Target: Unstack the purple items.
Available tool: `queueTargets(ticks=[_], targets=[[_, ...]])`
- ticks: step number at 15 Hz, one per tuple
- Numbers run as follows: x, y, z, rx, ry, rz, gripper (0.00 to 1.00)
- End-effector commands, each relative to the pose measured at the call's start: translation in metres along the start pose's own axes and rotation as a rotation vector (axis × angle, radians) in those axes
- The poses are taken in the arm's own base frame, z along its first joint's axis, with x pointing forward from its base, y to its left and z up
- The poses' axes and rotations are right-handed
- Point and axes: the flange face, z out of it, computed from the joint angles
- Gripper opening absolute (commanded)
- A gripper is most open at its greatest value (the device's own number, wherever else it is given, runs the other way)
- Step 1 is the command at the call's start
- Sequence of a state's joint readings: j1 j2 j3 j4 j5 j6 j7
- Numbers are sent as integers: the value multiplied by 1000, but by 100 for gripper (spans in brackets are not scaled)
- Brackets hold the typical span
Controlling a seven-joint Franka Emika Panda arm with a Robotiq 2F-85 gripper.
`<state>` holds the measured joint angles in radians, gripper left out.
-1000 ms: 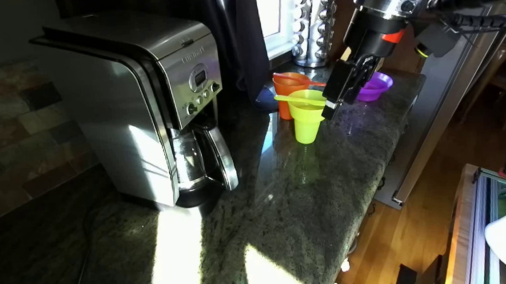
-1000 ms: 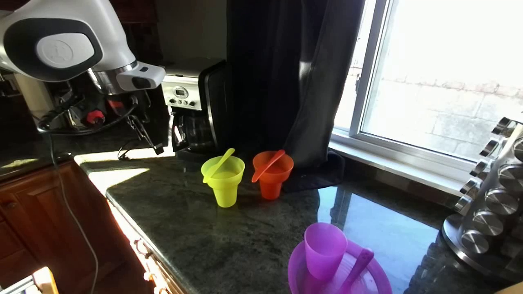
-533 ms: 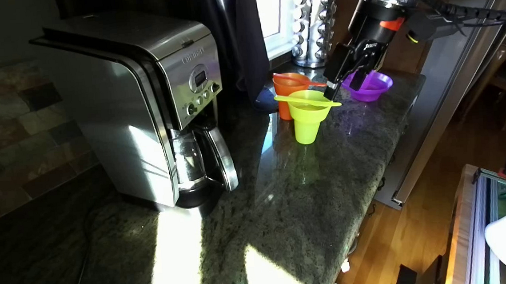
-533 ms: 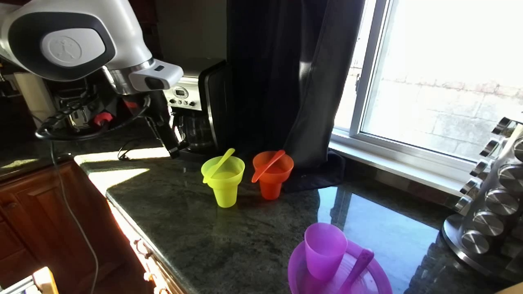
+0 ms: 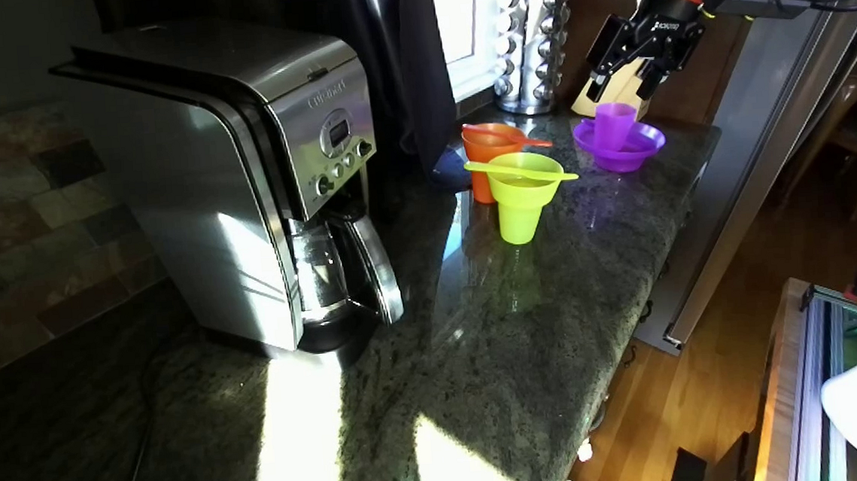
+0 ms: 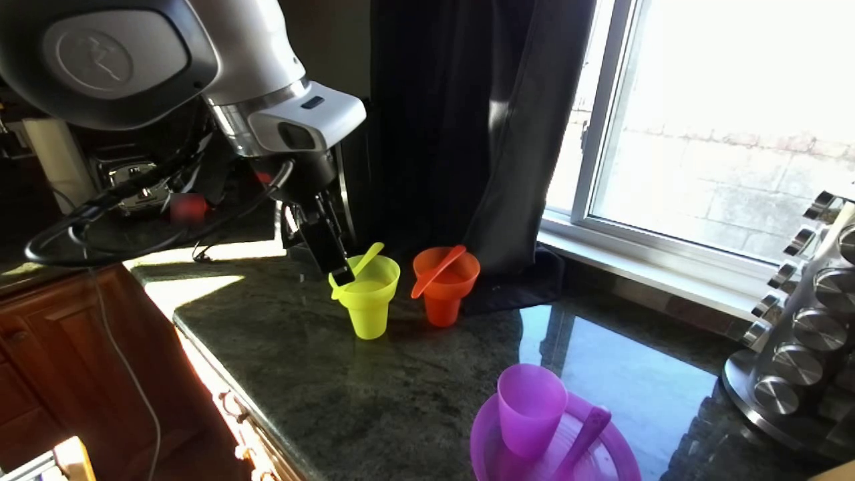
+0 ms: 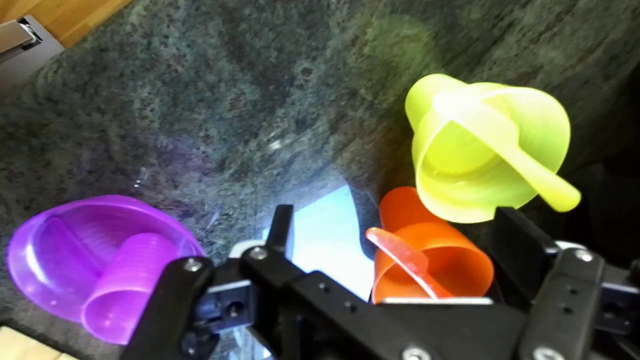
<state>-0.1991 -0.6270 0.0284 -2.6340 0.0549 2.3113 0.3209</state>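
Lower right in an exterior view, the purple cup (image 6: 532, 412) and purple spoon (image 6: 588, 435) are resting in the purple bowl (image 6: 620, 455); the hand (image 7: 395, 217) is gaping wide in the wrist view.

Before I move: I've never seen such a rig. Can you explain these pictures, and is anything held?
The machine is one robot arm ending in a gripper. Two pictures come from cameras outside it, at different places; the third, from a camera on the wrist, looks down past the gripper. On the dark countertop stand a coffee maker, a yellow-green cup with a yellow-green spoon across its rim, an orange cup with an orange spoon likewise, and a purple bowl containing a purple cup and purple spoon. The gripper is open, holding nothing.
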Motion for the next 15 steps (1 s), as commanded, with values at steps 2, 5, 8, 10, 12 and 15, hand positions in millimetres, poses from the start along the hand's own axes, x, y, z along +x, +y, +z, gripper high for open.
queueTargets(ticks=[2, 5, 8, 10, 12, 15], targets=[[7, 11, -4, -11, 10, 42, 100], [8, 12, -5, -14, 14, 57, 100], [8, 12, -5, -15, 14, 59, 100], [8, 12, -5, -15, 14, 59, 100], [18, 19, -3, -39, 29, 116, 100], [46, 50, 0, -86, 58, 281, 100]])
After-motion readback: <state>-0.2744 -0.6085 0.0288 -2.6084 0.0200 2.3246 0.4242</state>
